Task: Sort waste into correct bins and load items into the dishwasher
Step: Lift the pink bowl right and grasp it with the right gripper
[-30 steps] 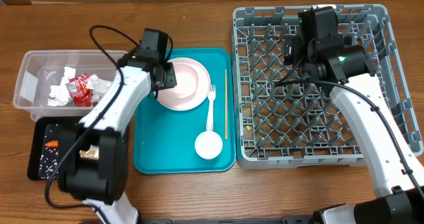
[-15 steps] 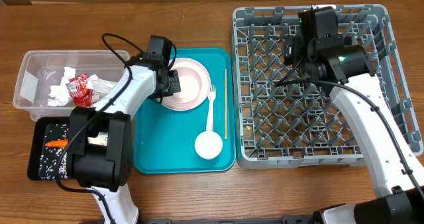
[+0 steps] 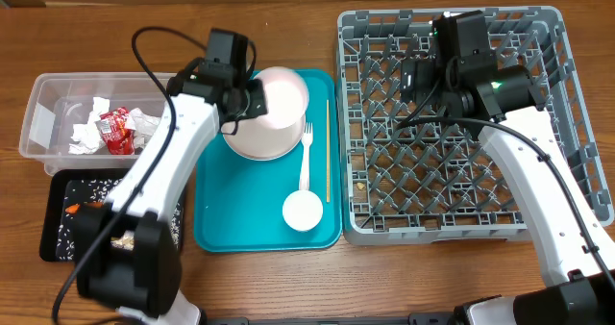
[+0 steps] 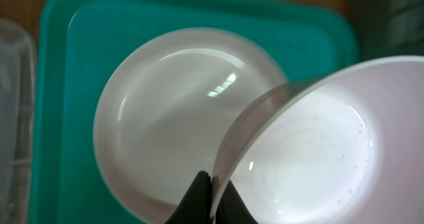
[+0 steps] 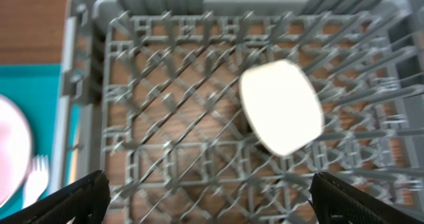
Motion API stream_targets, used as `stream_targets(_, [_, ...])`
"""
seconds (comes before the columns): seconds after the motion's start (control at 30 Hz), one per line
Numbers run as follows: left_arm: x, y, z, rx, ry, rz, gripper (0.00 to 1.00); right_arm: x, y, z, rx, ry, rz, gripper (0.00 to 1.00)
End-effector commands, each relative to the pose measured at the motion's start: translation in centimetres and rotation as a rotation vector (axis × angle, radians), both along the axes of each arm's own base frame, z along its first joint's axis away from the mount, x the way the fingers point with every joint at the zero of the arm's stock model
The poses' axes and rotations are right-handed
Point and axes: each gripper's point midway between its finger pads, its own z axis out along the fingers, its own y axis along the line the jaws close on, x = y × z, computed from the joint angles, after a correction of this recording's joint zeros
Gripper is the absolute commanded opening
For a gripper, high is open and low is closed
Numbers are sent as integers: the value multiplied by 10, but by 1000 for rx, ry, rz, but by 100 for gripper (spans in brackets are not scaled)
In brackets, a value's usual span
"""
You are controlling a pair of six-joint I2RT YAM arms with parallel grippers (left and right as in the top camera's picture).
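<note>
My left gripper (image 3: 244, 101) (image 4: 213, 184) is shut on the rim of a small white bowl (image 3: 282, 98) (image 4: 308, 151) and holds it tilted above the round pale pink plate (image 3: 252, 144) (image 4: 159, 114) on the teal tray. A white fork (image 3: 307, 157), a thin wooden stick (image 3: 328, 147) and another small white bowl (image 3: 302, 210) lie on that tray. My right gripper (image 3: 421, 75) (image 5: 207, 197) is open and empty above the grey dish rack (image 3: 548, 123) (image 5: 165, 118). A white cup-like item (image 5: 281, 108) rests in the rack.
The teal tray (image 3: 216, 219) (image 4: 59, 65) lies between the bins and the rack. The clear tub (image 3: 43, 123) holds white napkins (image 3: 91, 128) and a red wrapper (image 3: 115, 130). The black tray (image 3: 56, 231) holds an orange carrot (image 3: 74, 210).
My left gripper closed on the white bowl's rim and lifted it off the pink plate, up and slightly right. The right arm stayed almost still over the rack.
</note>
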Motion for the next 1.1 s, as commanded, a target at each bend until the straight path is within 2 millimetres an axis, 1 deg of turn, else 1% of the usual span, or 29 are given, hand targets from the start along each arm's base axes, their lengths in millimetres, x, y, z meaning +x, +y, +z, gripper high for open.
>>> stream_targets(0.0, [-4,-41,42,-82,-99,-65,4,-11,20,4,115,27,75,100])
stream_targets(0.1, [-7,-60,44,-89,-113,-107,4,-19,37,1,195,67,132,100])
stream_targets(0.23, [-13,-85,48,-94,-138,-168,4,-24,58,2,289,87,202,98])
stream_targets(0.37, [-17,-98,49,-81,-155,-212,4,-27,72,5,335,90,244,98])
stream_targets(0.53, [-18,-100,47,-75,-153,-223,4,-33,88,9,414,111,299,98])
stream_targets(0.6, [-18,-100,47,-76,-152,-223,4,-35,91,9,428,115,308,97])
stream_targets(0.7, [-19,-102,47,-79,-150,-227,4,-36,93,9,429,119,312,93])
stream_targets(0.77, [-19,-104,47,-89,-149,-233,4,-37,98,6,431,129,318,89])
stream_targets(0.9, [-20,-104,47,-90,-148,-234,4,-40,110,-6,428,149,342,86])
stream_targets(1.0, [-21,-106,47,-101,-144,-242,4,-38,118,-23,423,148,359,82])
stream_targets(1.07, [-22,-108,47,-110,-141,-248,4,-35,117,-32,413,141,354,73])
